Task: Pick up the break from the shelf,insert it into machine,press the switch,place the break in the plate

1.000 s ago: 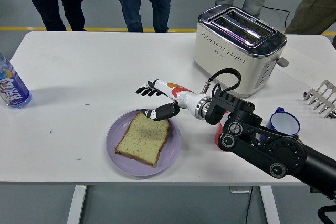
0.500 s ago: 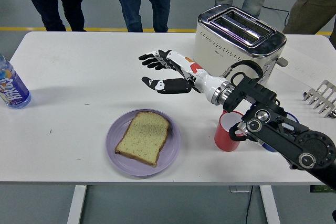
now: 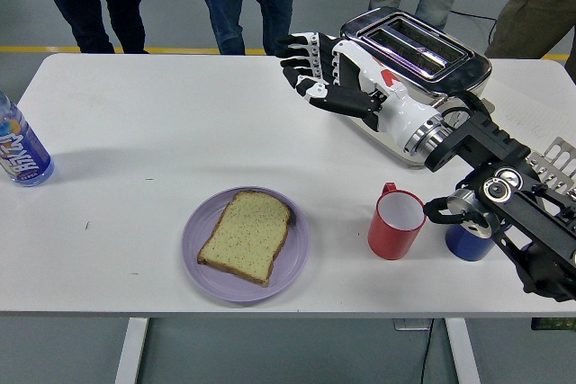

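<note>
Head view has my right hand [image 3: 328, 74] raised over the table beside the toaster [image 3: 416, 87], fingers spread and holding nothing. Below my forearm stand a red mug [image 3: 396, 221] and a blue cup [image 3: 468, 238], just beside each other. Well apart to the left, the bread slice [image 3: 247, 236] lies flat on the purple plate [image 3: 200, 258] near the table's [image 3: 135, 132] front edge.

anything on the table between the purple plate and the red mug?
No. In the head view, only bare white table separates the purple plate from the red mug; nothing lies there.
</note>
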You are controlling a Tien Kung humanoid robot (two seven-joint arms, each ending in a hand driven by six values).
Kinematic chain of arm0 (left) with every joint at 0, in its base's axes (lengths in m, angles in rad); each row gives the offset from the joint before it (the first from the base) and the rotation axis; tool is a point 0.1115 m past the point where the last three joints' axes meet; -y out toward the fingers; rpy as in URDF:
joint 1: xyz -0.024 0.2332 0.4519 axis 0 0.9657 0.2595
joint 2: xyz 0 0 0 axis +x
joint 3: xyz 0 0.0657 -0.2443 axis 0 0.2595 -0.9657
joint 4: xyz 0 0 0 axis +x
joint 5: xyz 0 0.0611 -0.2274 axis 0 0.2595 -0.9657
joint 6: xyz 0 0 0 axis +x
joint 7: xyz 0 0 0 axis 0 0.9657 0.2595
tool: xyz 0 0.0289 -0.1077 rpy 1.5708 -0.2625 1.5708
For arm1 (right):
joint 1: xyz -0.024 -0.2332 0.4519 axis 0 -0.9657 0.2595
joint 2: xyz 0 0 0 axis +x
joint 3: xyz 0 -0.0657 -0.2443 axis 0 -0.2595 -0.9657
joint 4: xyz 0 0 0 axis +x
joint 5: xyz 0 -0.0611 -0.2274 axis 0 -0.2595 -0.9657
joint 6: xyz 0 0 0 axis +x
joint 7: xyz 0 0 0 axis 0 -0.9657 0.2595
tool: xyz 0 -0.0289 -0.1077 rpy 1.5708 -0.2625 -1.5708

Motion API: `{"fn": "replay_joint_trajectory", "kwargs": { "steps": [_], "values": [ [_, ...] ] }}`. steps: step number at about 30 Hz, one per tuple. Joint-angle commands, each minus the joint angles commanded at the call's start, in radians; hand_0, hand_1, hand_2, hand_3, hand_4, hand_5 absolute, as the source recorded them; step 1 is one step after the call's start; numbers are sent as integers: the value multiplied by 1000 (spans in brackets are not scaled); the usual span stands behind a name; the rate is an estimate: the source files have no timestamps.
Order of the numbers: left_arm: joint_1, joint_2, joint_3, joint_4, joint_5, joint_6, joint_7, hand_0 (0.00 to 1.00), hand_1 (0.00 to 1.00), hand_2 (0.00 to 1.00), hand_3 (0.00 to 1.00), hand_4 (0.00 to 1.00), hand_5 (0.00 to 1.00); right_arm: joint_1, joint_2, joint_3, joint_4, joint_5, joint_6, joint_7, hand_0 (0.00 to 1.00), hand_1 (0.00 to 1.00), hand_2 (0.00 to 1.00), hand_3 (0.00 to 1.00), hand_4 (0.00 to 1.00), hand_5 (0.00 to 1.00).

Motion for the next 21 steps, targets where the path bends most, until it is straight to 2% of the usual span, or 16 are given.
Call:
{"fn": "replay_joint_trajectory", "kwargs": {
  "steps": [10, 21],
  "values": [
    [9, 0, -6, 0, 7, 0, 1, 628, 498, 500, 537, 331, 800, -49, -47, 97, 28, 52, -13, 17, 825, 769, 738, 745, 584, 262],
    [19, -3, -16, 0, 23, -3, 5, 628, 497, 504, 536, 330, 799, -88, -60, 185, 16, 76, -39, 42, 818, 768, 736, 740, 563, 262]
  ]
}}
